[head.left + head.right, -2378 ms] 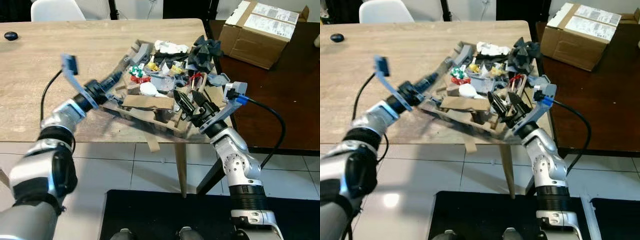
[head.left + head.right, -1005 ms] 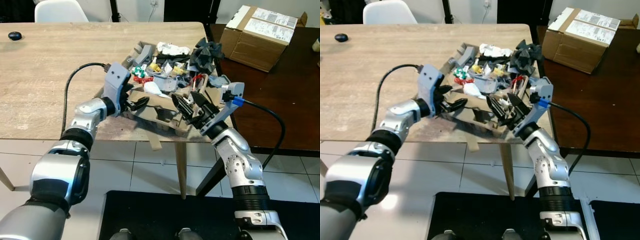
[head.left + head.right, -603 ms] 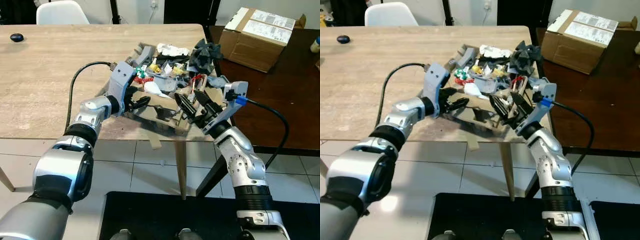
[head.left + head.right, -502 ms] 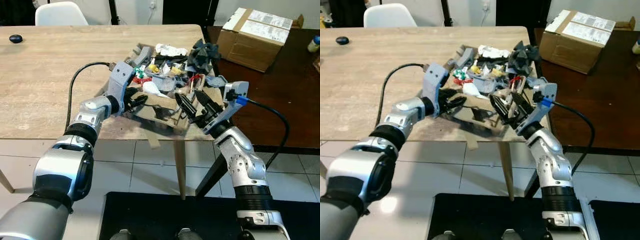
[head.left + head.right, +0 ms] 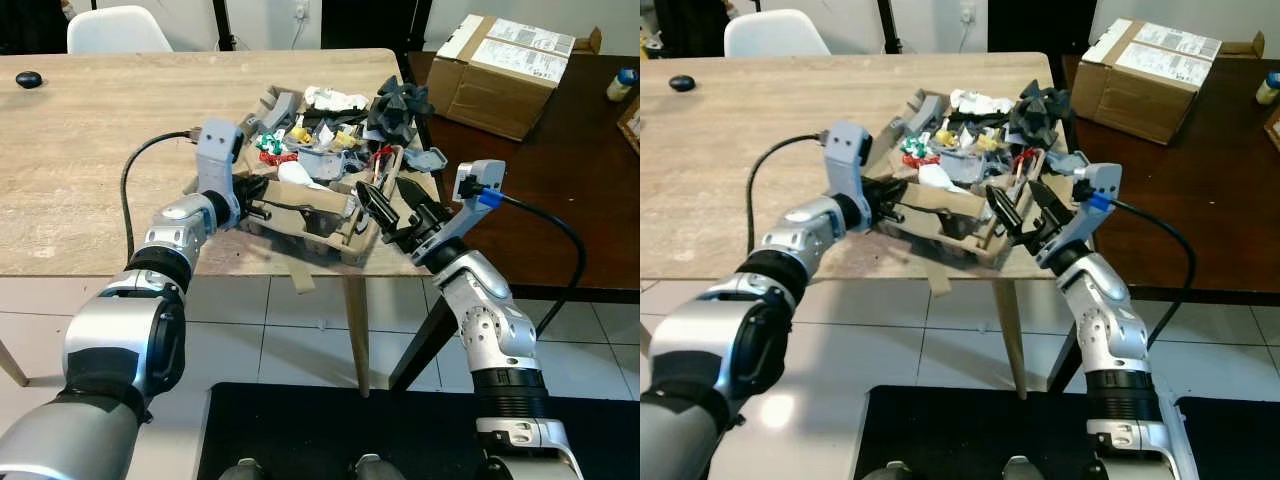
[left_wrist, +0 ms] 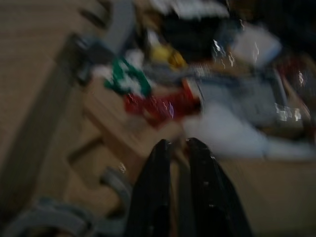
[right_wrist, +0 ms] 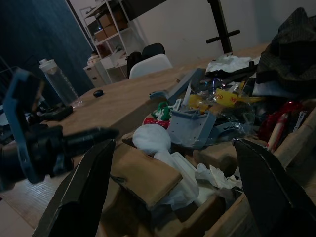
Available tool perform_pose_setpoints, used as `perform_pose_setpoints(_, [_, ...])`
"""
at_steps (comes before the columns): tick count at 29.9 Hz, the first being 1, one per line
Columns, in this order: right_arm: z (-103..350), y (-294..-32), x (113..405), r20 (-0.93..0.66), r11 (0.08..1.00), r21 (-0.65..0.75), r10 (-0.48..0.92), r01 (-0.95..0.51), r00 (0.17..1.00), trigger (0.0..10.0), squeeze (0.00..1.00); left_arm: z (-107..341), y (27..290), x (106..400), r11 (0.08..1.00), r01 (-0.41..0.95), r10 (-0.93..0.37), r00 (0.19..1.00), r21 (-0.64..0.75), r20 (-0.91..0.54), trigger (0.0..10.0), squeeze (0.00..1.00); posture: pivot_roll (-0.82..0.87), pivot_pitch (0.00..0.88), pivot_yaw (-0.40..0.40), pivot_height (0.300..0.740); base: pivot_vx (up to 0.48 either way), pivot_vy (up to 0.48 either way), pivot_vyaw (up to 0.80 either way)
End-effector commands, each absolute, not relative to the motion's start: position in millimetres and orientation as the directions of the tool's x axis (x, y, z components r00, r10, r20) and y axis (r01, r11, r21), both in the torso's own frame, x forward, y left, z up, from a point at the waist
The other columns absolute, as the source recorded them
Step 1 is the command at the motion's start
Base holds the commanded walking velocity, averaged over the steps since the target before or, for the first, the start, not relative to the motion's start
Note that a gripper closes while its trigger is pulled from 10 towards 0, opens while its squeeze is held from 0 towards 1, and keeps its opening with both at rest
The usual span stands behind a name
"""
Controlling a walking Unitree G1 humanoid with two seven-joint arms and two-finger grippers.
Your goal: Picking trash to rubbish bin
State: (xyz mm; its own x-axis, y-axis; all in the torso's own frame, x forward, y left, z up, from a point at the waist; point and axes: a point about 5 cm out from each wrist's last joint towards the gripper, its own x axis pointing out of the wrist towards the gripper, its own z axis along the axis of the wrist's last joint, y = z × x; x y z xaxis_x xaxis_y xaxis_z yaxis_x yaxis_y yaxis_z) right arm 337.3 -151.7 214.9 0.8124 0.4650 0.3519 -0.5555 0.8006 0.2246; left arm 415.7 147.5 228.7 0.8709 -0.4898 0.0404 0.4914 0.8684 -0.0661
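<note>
Wooden table [image 5: 100,150] carries a cardboard tray [image 5: 325,225] of mixed trash [image 5: 320,135] at its front right corner. Left gripper [image 5: 262,195], fingers nearly closed and holding nothing, hovers above the tray's left side. Right gripper [image 5: 395,205] spreads wide at its right edge, empty.

Wooden table [image 5: 100,150], white chair [image 5: 115,28], tiled floor [image 5: 300,330].

Home dining room: wooden table [image 5: 120,120]; white chair [image 5: 105,28]; tiled floor [image 5: 290,330].
</note>
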Motion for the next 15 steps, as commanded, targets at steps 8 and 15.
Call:
perform_pose_setpoints(8, [216.3, -153.2, 336.5, 0.354, 0.797, 0.237, 0.461, -0.555, 0.814, 10.0, 0.00, 245.1, 145.4, 417.3, 0.837, 0.526, -0.512, 0.850, -0.153, 0.125, 10.0, 1.00, 0.06, 0.261, 0.047, 0.740, 0.000, 0.000, 0.00])
perform_pose_setpoints(15, [217.6, -152.5, 335.6, 0.358, 0.799, 0.241, 0.454, -0.551, 0.816, 10.0, 0.00, 243.2, 132.0, 418.1, 0.830, 0.544, -0.539, 0.839, -0.123, 0.074, 10.0, 1.00, 0.06, 0.283, 0.064, 0.740, 0.000, 0.000, 0.00])
